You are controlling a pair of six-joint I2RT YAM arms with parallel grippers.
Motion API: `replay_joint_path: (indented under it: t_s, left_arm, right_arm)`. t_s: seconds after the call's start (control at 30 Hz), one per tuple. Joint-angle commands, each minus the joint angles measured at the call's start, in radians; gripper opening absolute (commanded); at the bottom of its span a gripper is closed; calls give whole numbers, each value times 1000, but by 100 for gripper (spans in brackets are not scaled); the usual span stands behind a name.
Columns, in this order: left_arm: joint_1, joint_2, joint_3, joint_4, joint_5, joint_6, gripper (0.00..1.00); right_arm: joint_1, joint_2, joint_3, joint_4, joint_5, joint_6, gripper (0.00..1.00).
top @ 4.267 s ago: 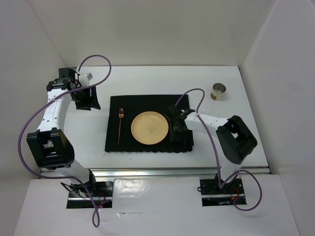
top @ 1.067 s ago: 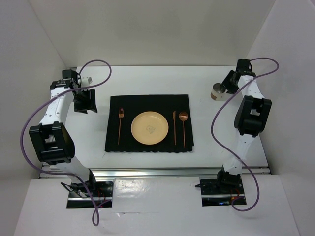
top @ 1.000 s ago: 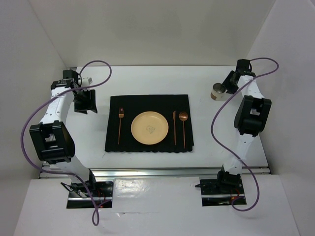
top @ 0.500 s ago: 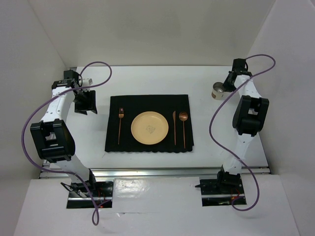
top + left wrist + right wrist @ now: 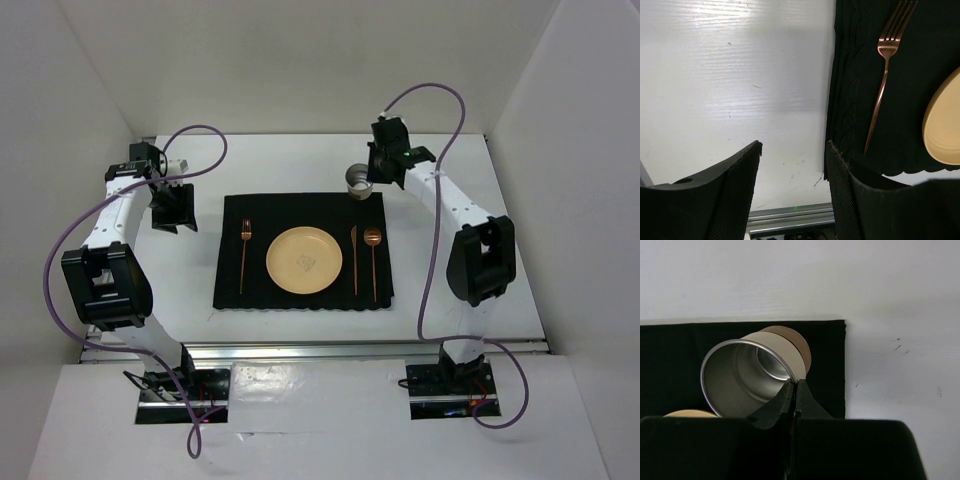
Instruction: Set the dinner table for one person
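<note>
On the white dinner table (image 5: 300,165) lies a black placemat (image 5: 228,270) with a yellow plate (image 5: 304,260), a copper fork (image 5: 244,252) on its left, a knife (image 5: 354,258) and a spoon (image 5: 373,255) on its right. My right gripper (image 5: 372,178) is shut on the rim of a metal cup (image 5: 358,180), which it holds over the placemat's far right corner. In the right wrist view the fingers (image 5: 796,390) pinch the cup (image 5: 745,372) wall. My left gripper (image 5: 172,212) hangs open and empty left of the placemat (image 5: 900,100); the fork (image 5: 885,65) shows there too.
White walls (image 5: 60,120) enclose the table on three sides. A silver rail (image 5: 360,348) runs along the near edge, also seen in the left wrist view (image 5: 790,217). Bare tabletop lies right of the placemat (image 5: 460,200).
My right gripper closed on the cup at the far right and carried it left to the placemat's far right corner. The left arm stayed nearly still.
</note>
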Motion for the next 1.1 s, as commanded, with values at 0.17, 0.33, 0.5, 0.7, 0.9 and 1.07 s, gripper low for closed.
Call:
replay_joint_path:
  t_s: [0.17,0.33,0.5,0.7,0.9,1.07]
  left_arm:
    - [3,-25,-4,3,14,15,62]
    - [3,-25,-4,3,14,15,62]
    - [3,-25,-4,3,14,15,62]
    - [3,-34,-4,3,14,15,62]
    - [3,-34,-4,3,28,15,62]
    - [3,-43,-4,3,37,24,62]
  right_arm:
    - [9,70,-18,27,-55,75,0]
    - [9,91,-43,78,-116,86,0]
    - [9,136,-31,47,-125,86,0]
    - [9,136,-40,57,-125,77,24]
    - [-14,110,29,31,-125,77,75]
    - [-79,-62,67,8,-98,77,100]
